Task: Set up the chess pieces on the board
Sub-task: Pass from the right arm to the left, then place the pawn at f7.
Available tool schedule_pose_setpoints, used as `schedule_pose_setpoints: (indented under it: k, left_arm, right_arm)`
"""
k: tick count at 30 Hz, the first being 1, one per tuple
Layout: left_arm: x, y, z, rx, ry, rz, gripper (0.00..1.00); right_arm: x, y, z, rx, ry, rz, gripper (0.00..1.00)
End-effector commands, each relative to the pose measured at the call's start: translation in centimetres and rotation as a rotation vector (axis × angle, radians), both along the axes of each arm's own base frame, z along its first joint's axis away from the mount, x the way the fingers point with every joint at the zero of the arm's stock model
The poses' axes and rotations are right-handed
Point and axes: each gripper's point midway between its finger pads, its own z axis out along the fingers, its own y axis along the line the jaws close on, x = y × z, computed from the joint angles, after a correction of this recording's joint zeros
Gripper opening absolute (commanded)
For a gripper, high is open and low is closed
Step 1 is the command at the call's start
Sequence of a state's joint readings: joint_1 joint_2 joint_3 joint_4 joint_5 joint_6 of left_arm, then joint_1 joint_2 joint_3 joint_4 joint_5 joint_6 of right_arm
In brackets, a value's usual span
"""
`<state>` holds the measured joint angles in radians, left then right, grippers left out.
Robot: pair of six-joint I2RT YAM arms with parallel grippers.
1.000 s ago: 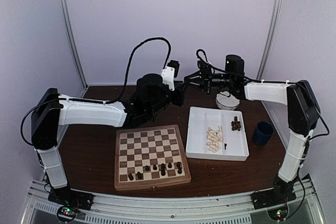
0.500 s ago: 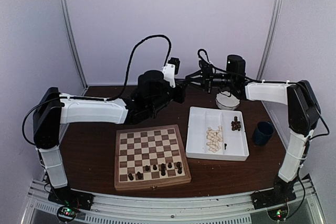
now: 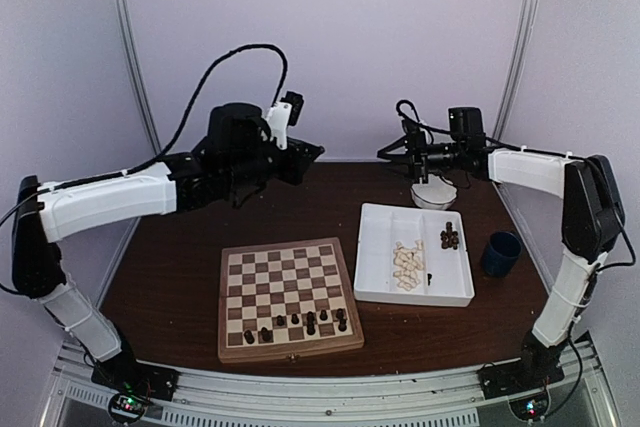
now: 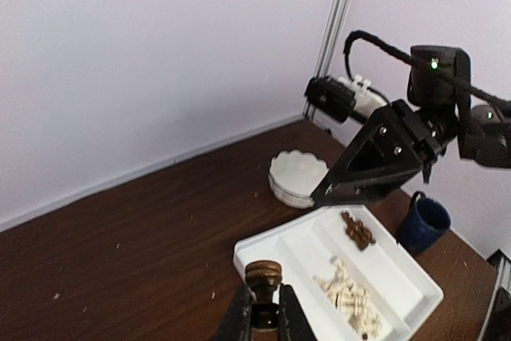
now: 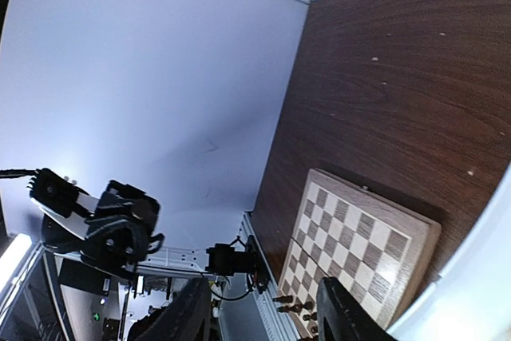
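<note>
– Dark wooden tabletop: L gripper status?
– Clamped on dark brown turned chess piece, held high (prob. transit clearance) beyond checkered wooden board. R gripper: jaws apart, empty.

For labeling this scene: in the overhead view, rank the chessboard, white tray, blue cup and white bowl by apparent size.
1. chessboard
2. white tray, a little smaller
3. blue cup and white bowl look about alike; the bowl sits farther from the camera, so I won't rank them.
</note>
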<state>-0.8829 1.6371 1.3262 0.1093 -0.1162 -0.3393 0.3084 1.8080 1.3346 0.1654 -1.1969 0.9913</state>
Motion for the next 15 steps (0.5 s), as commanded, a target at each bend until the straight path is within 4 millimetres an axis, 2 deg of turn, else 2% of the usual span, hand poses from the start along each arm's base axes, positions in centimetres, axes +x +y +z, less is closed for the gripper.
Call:
schedule_pose_setpoints:
  k: [1, 7, 12, 15]
  left_arm:
    - [-4.1, 5.0, -2.2, 0.152, 0.275, -0.074, 0.0]
    - [-10.2, 9.4, -5.1, 0.307, 0.517, -0.16, 0.0]
    - [-15.0, 12.0, -9.3, 0.495, 0.783, -0.248, 0.01]
    - [-16.7, 13.8, -11.5, 0.604, 0.892, -0.246, 0.0]
  right_arm:
    - [-1.8, -3.8, -1.8, -0.243, -0.128, 0.021, 0.49]
    - [-3.0, -6.8, -1.6, -0.404, -0.273, 0.014, 0.49]
    - [-4.3, -8.3, -0.9, -0.549, -0.396, 0.065, 0.49]
    - [-5.2, -8.9, -1.2, -0.591, -0.409, 0.093, 0.48]
